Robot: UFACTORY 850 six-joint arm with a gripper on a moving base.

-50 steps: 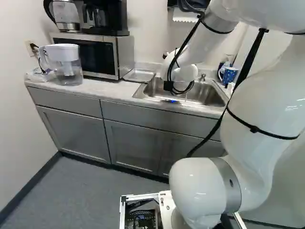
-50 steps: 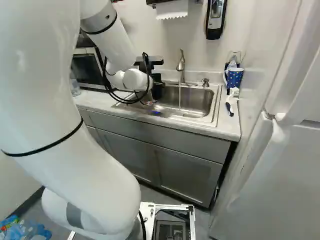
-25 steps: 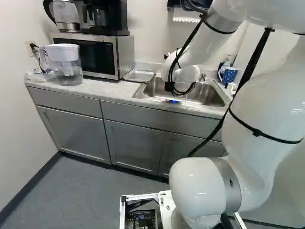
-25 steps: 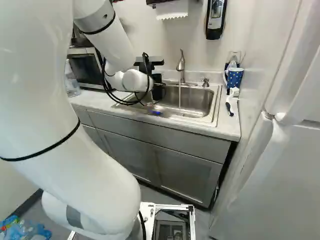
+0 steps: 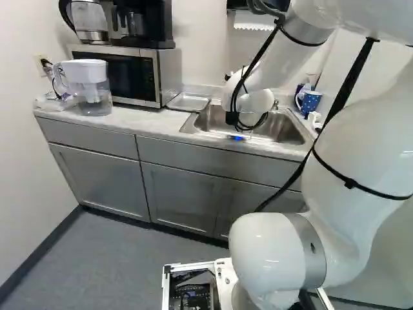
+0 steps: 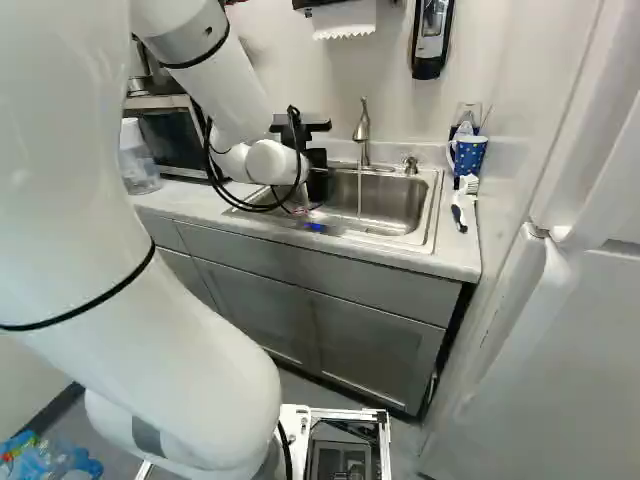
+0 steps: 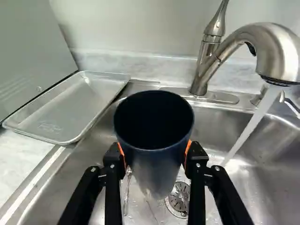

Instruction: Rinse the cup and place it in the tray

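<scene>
I'm pinching the dark blue cup [image 7: 157, 164] between the orange pads [image 7: 188, 151] of my end effector [image 6: 317, 178], mouth up over the sink [image 7: 267, 187]. Water [image 7: 251, 126] from the faucet [image 7: 276, 49] falls beside it, apart; the metal tray [image 7: 70, 110] lies next to the sink.

At the upper left of the left base view, a kettle [image 5: 89, 16] sat on the microwave [image 5: 122, 72]. The tray [image 5: 188, 102] lay on the bench [image 5: 145, 121] between the microwave and the sink [image 5: 284, 128]. In the right base view, the tap [image 6: 362, 128] stood behind the sink, a mug [image 6: 469, 155] to the right.
</scene>
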